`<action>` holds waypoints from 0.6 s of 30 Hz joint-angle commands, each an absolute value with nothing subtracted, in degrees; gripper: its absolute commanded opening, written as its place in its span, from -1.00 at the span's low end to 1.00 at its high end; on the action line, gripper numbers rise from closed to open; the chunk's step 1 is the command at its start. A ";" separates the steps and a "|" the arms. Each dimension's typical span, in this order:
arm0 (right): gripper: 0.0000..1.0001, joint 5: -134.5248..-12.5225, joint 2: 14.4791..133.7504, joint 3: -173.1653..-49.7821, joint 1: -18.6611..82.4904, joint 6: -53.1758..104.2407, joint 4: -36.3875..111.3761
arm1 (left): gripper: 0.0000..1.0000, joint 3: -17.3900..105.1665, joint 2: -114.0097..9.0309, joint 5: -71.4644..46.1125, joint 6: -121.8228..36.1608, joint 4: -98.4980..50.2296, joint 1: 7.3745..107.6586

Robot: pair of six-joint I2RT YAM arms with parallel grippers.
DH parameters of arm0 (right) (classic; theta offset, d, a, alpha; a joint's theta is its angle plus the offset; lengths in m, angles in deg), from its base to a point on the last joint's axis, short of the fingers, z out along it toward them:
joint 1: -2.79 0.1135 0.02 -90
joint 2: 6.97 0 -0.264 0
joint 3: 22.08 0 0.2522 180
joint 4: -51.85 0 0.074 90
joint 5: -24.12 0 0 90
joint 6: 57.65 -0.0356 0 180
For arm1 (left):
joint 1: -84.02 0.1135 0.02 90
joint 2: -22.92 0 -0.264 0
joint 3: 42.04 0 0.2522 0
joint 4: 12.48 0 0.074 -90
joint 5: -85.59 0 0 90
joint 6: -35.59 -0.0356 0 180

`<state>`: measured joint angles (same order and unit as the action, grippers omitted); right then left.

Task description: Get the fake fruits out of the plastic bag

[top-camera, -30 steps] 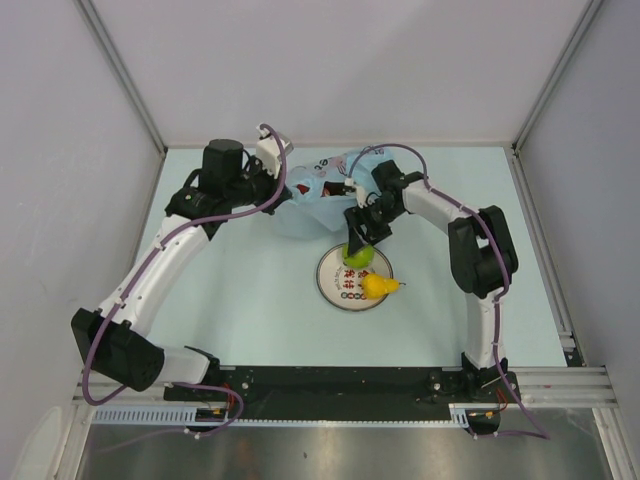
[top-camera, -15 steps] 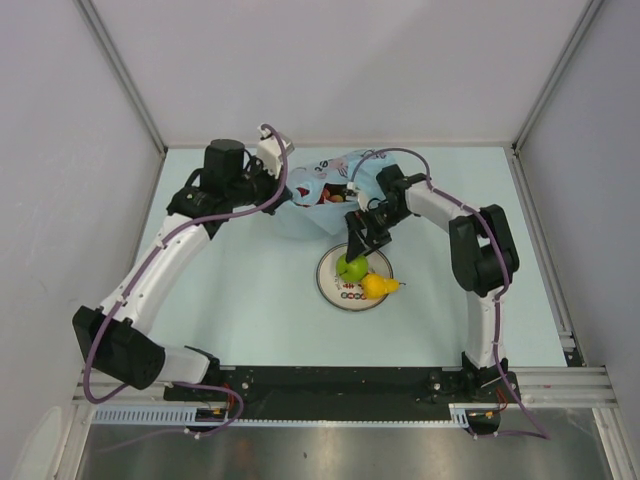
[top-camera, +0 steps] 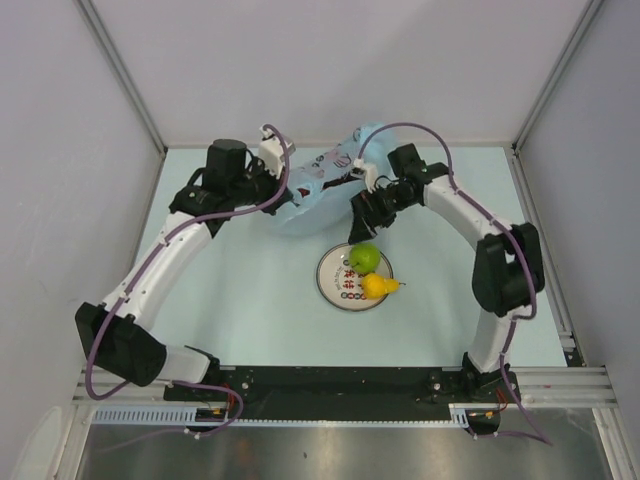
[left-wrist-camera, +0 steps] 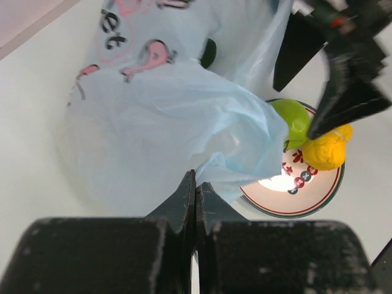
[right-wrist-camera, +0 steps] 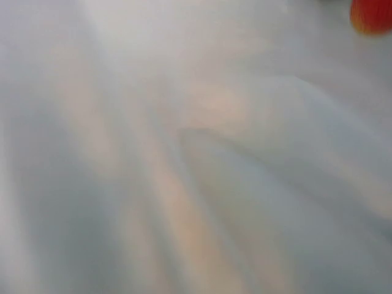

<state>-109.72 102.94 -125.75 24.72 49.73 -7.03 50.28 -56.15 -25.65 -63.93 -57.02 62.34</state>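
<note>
The left gripper (left-wrist-camera: 195, 184) is pinching the plastic bag (left-wrist-camera: 153, 122) while the right gripper (top-camera: 365, 205), spread and empty, is hovering beside it, risking dragging loose film over the green apple (top-camera: 363, 257) on the plate (top-camera: 321, 280).

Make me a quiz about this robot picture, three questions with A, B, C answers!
1. Where is the apple? A inside the bag; B on the plate; C behind the bag.
2. How many fruits lie on the plate? A one; B four; C two.
3. What is the left gripper doing? A pinching the bag; B standing wide open; C holding the plate.
Answers: B, the apple sits on the plate; C, only the apple and a yellow fruit lie there; A, it is shut on the bag's edge.
</note>
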 commanded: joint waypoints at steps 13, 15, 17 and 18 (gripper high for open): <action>0.90 -114.58 88.67 -132.80 30.47 43.54 -3.63 | -0.99 42.04 -39.76 -16.82 -65.49 -58.23 63.01; 0.68 -109.76 85.95 -130.77 31.26 33.91 5.17 | -0.99 40.63 -36.87 -16.19 -65.22 -58.58 62.92; 0.29 -104.07 84.62 -126.12 32.66 30.34 19.41 | -0.99 38.70 -35.01 -14.62 -64.52 -58.14 62.92; -0.17 -100.98 84.79 -125.58 35.37 31.98 22.07 | -0.99 38.26 -34.13 -14.26 -64.08 -57.88 62.92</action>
